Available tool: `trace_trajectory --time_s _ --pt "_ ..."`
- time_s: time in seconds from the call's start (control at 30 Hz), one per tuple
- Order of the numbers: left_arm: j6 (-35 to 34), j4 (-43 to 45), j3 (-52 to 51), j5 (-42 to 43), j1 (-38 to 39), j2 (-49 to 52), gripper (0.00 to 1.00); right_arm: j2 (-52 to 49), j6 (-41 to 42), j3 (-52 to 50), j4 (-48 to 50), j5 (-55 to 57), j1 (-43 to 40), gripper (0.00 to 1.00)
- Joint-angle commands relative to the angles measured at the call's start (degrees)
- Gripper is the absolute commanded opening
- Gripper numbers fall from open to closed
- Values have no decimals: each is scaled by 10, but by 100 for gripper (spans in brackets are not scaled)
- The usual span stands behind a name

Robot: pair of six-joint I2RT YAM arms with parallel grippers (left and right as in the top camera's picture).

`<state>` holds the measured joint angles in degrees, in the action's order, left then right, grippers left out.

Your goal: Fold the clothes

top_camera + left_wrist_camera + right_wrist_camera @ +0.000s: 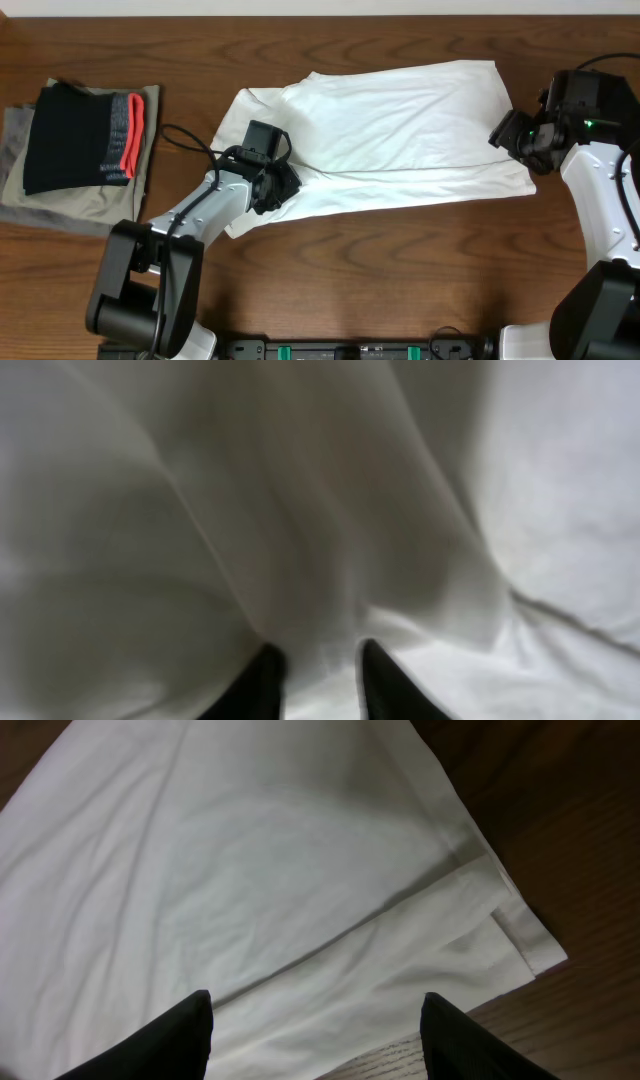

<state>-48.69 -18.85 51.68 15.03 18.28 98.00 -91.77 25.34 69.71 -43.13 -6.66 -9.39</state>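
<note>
A white garment lies spread across the middle of the wooden table, folded over along a crease. My left gripper is at its lower left part. In the left wrist view its fingers stand close together and are closing on a bunched fold of the white cloth. My right gripper hovers at the garment's right edge. In the right wrist view its fingers are wide apart and empty above the cloth, near its lower right corner.
A stack of folded clothes sits at the far left: a black piece with red and grey bands on top of olive and grey pieces. Bare wood shows in front of the garment and beside its right corner.
</note>
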Motion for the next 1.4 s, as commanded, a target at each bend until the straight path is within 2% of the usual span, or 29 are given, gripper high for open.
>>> trace_trajectory --time_s 0.0,0.07,0.43,0.63,0.83,1.03,1.2,1.23,1.3,1.37 --pt "1 2 10 0 0 7 13 4 -8 7 -2 -2 5 65" --pt "1 6 10 0 0 7 6 4 -8 7 -2 -2 5 65" --pt "2 9 46 8 0 -19 6 4 -8 7 -2 -2 5 64" --pt "3 58 47 -32 0 -19 6 4 -7 7 -3 -2 5 64" --pt "46 117 47 -83 0 -18 6 4 -5 7 -10 -2 5 62" --pt "100 207 47 -98 0 -17 6 4 -5 7 -17 -3 5 61" --pt "106 244 47 -123 0 -3 7 4 -5 7 -22 -3 5 61" --pt "106 246 47 -127 0 2 13 4 -2 7 -24 -3 5 61" --pt "117 250 47 -132 0 13 49 4 -1 7 -27 -3 5 61" --pt "133 250 47 -132 0 21 74 4 -1 7 -30 -3 5 62"
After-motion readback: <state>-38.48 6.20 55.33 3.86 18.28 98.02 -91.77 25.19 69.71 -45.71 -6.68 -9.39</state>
